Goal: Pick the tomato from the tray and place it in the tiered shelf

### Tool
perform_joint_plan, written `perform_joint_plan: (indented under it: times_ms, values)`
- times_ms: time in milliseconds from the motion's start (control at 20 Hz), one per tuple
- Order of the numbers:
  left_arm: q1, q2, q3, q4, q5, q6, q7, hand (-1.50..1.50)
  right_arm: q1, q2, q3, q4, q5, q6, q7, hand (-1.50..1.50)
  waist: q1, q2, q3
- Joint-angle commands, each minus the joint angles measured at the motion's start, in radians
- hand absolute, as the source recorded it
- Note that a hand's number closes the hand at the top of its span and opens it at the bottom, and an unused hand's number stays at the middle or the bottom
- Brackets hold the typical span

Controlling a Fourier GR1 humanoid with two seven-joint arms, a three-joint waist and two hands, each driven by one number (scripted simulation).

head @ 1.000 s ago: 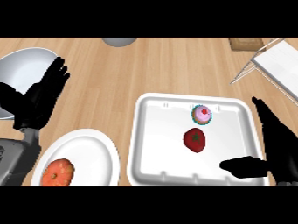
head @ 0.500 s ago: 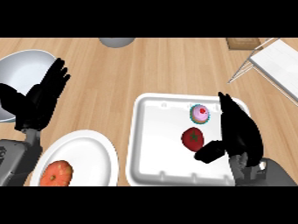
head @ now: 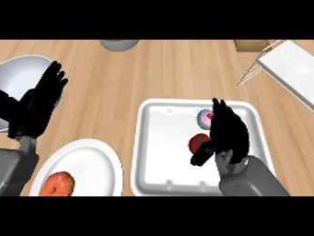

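While the left hand rests open at nine o'clock, the right hand has slid left over the tray. Its fingers, straight and empty, now flank the tomato, so closing comes next.

right hand has slid leftward over the tray, reaching the tomato.

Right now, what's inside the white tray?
Inside the white tray sit a red tomato and a pink cupcake. The right hand covers part of both, so anything beneath it is hidden.
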Motion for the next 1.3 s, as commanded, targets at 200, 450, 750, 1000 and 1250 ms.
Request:
perform_joint_plan:
  times_ms: [200, 450, 750, 1000, 1250]
  values:
    - [-0.008, 0.011, 0.033, -0.015, 0.011, -0.008, 0.033, 0.00, -0.056, 0.148, -0.020, 0.116, 0.092, 0.106, 0.241, -1.50, -0.003, 0.002, 0.002]
    - [0.007, -0.024, 0.002, 0.002, -0.030, -0.003, 0.004, 0.00, -0.013, 0.158, 0.014, 0.110, 0.125, 0.036, 0.241, -1.50, -0.005, 0.004, 0.002]
    - [0.035, -0.012, 0.026, -0.034, -0.022, -0.021, 0.024, 0.00, 0.033, 0.160, 0.025, 0.142, 0.161, -0.016, 0.209, -1.50, -0.002, 0.003, 0.003]
    - [0.037, -0.051, 0.022, 0.003, -0.038, -0.031, -0.014, 0.00, 0.044, 0.160, -0.045, 0.191, 0.158, -0.006, 0.112, -1.50, -0.008, 0.005, 0.003]
    - [0.005, -0.054, 0.032, 0.030, -0.064, -0.047, -0.031, 0.00, 0.009, 0.160, -0.073, 0.254, 0.123, -0.037, 0.081, -1.50, -0.006, 0.005, 0.003]
